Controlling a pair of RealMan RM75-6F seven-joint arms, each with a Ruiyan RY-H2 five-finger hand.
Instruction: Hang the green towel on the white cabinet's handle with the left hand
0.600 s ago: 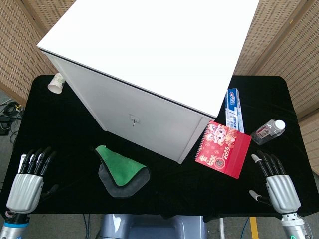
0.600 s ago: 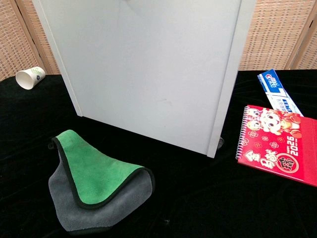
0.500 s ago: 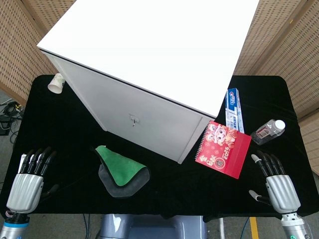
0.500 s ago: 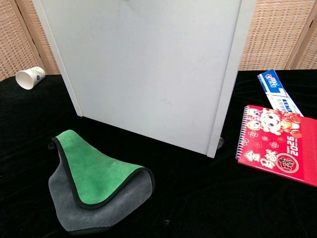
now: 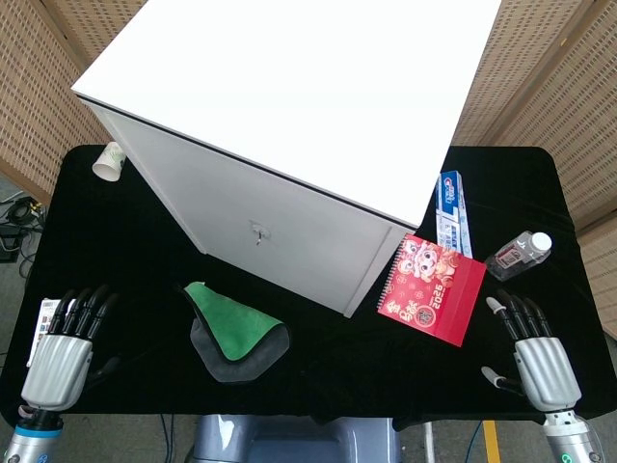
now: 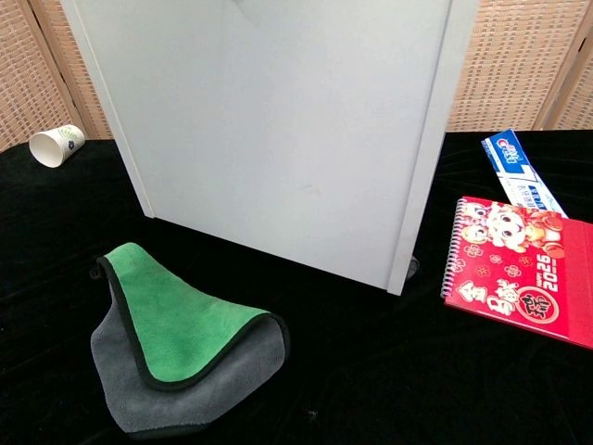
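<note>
Head view: left hand [image 5: 60, 359] at near left edge of black cloth-covered bench [image 5: 145, 241], palm down, fingers spread and extended, nothing held. Right hand [image 5: 540, 355] at near right edge, same posture, fingers apart, empty. Neither hand seen in chest view.

Folded green towel with grey backing and dark trim [image 5: 236, 331] flat on bench, right of left hand and well apart from it, untouched. Tall white box cabinet [image 5: 280, 125] beyond towel, standing askew across bench centre; small metal handle [image 5: 257, 231] on its front face, above and beyond towel, bare.

White paper cup [image 5: 109, 162] on its side at far left, well beyond left hand, just beside cabinet corner. Red spiral-bound 2026 calendar [image 5: 431, 287] beyond and left of right hand, leaning near cabinet's right corner. Blue-and-white toothpaste box [image 5: 455, 212] beyond calendar. Clear plastic bottle with white cap [image 5: 518, 255] lying directly beyond right hand, apart from it.
</note>
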